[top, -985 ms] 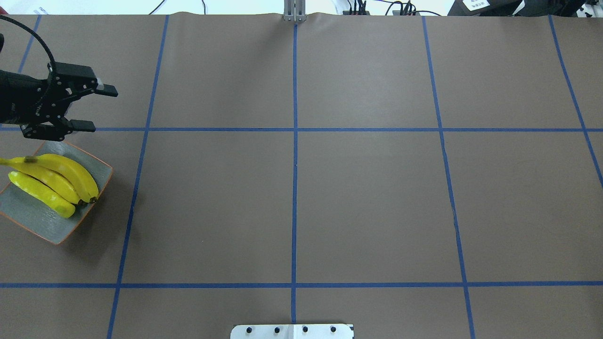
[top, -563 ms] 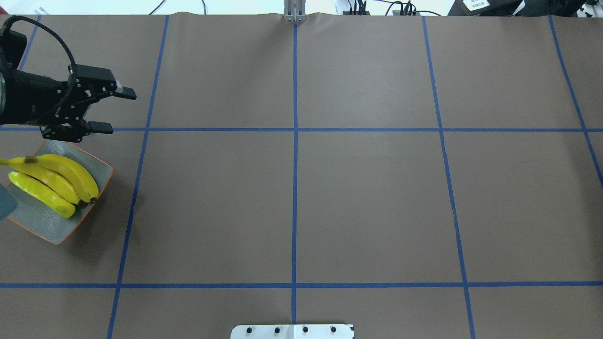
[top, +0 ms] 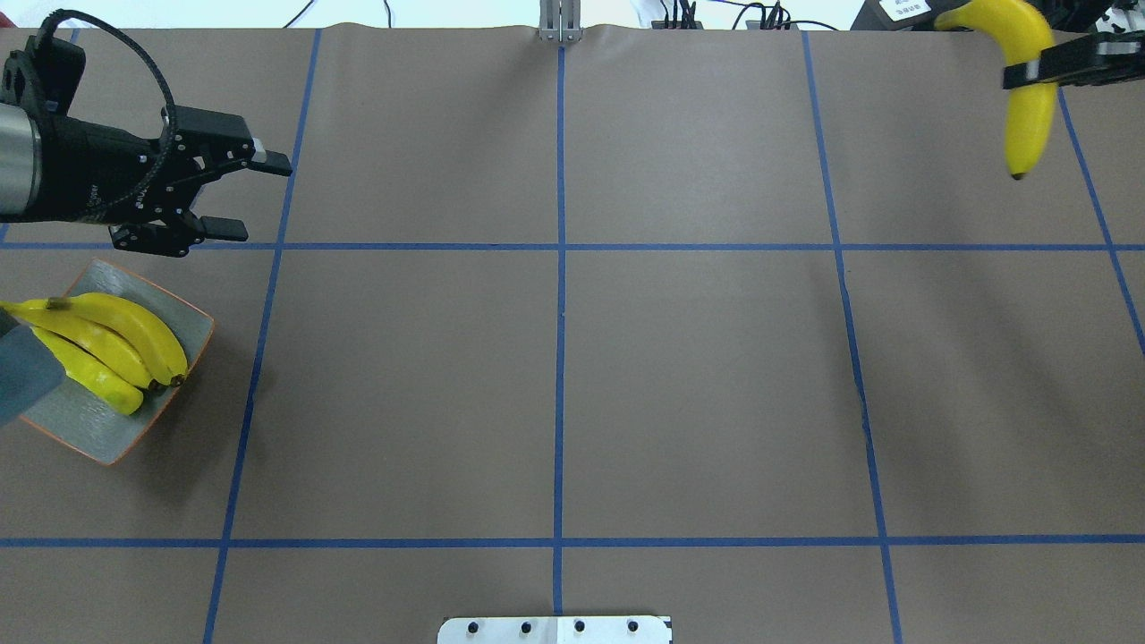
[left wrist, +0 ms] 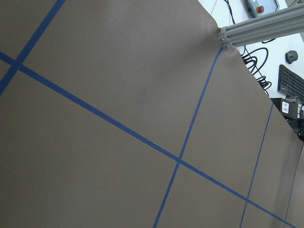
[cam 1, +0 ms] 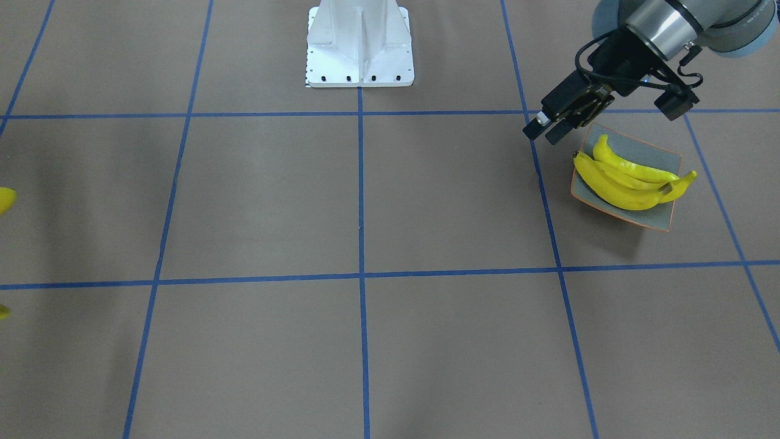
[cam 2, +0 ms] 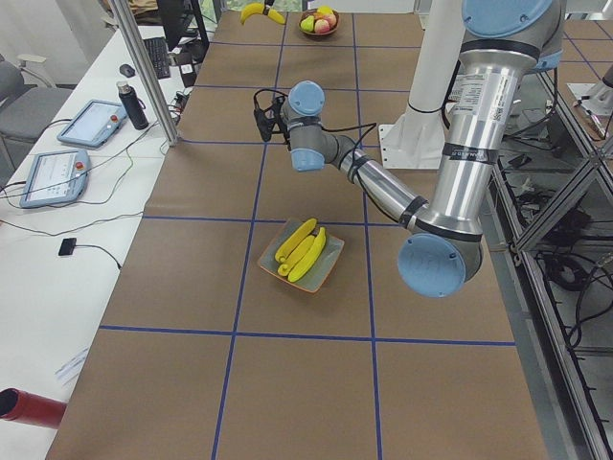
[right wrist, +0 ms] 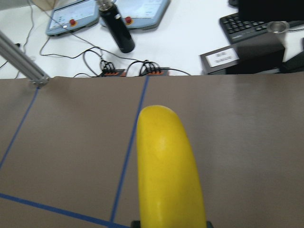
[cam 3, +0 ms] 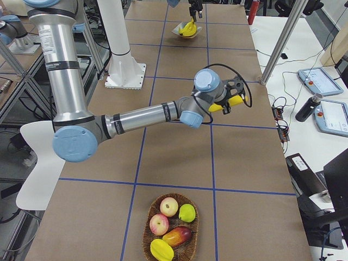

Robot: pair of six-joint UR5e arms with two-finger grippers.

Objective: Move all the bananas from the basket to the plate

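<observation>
The right gripper (top: 1029, 73) is gripping a fourth banana (top: 1027, 125) at mid-length, holding it above the far right corner of the table (top: 698, 376). Three bananas (top: 116, 335) are lying side by side on the plate (top: 94, 438) in the table's left half. The left gripper (top: 259, 199) is hovering just beyond the plate, jaws wide apart and holding nothing. A wide stretch of table is separating the two grippers.

Overhead steeply down, front view facing it, sharing the plate (top: 85, 425) beside the left gripper (top: 261, 199) (right wrist camera hugs a banana (right wrist: 168, 166))

A yellow banana (right wrist: 168, 166) looms above the table (right wrist: 247, 156).
</observation>
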